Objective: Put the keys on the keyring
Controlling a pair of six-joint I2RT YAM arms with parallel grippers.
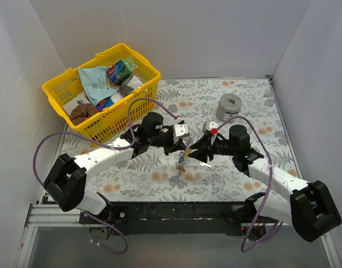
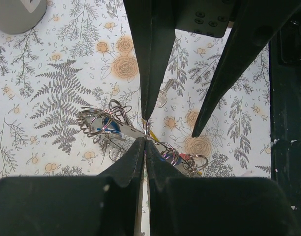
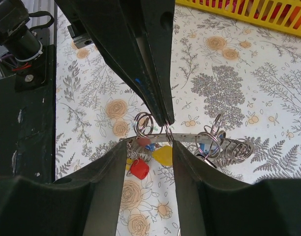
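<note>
The keyring is a shiny silver band with small wire rings hooked on it, and it hangs above the floral table. My left gripper is shut on one thin ring of it; in the right wrist view its fingertips pinch that ring from above. Keys with red, yellow and blue heads dangle from the band. My right gripper is open, with one finger on each side of the dangling keys. A plain silver key lies on the table. In the top view both grippers meet around the keyring.
A yellow basket of packets stands at the back left, close behind the left arm. A grey cylindrical roll stands at the back right and also shows in the left wrist view. White walls enclose the table on three sides.
</note>
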